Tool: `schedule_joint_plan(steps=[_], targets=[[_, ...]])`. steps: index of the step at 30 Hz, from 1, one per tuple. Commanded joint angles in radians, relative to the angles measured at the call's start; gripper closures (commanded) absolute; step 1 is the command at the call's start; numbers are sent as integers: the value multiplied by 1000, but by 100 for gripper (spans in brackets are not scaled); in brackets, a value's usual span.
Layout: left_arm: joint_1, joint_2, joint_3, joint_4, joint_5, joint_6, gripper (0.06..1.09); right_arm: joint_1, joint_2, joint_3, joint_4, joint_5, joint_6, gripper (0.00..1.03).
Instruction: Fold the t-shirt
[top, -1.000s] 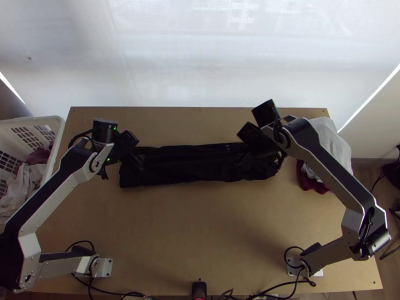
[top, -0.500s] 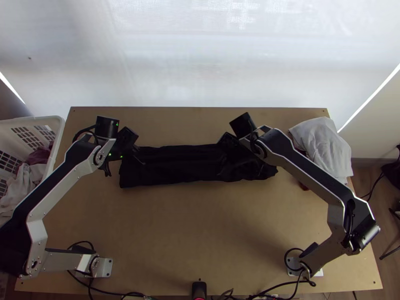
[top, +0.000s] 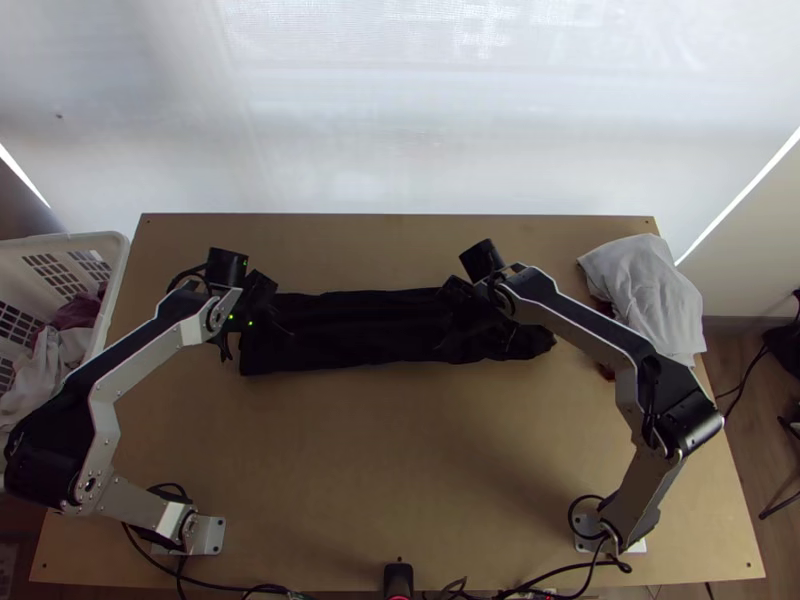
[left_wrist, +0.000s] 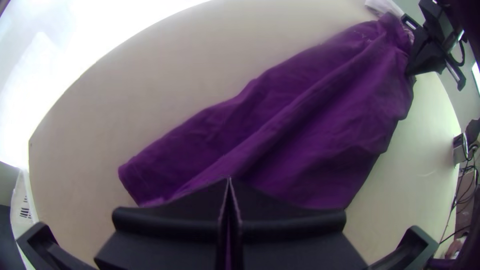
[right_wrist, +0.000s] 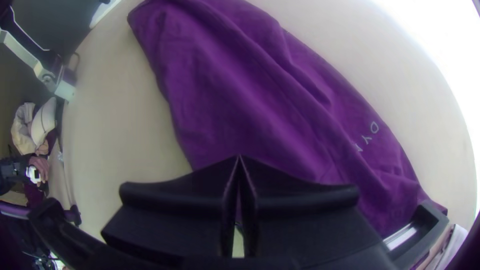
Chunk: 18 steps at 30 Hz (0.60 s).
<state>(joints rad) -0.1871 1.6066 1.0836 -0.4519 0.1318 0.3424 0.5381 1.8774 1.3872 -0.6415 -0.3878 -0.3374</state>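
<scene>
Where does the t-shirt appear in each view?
Top view: the t-shirt crosses the far half of the table.
Left wrist view: mid-picture, stretching beyond the left jaws.
Right wrist view: mid-picture, beyond the right jaws, pale lettering showing.
Shared landmark: the table around it.

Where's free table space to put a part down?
Biggest patch: table between the t-shirt and the cables at the near edge. Narrower: the strip from shirt to far edge. Crowded: shirt's left end, left gripper; its right part, right gripper; far right corner, pale cloth.
</scene>
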Motion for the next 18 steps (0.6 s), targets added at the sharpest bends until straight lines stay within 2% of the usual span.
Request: schedule_joint_plan(steps=[1,7,18], targets=[[8,61,-45,62,2,-22,105,-116,65,-39,36,-40,-58,100],[14,72,-73,82,0,-20,105,-225,69,-74,11,-60,-118,100],[31,61,-73,82,-11,-8,105,-469,37,-68,-136,-74,-305,100]])
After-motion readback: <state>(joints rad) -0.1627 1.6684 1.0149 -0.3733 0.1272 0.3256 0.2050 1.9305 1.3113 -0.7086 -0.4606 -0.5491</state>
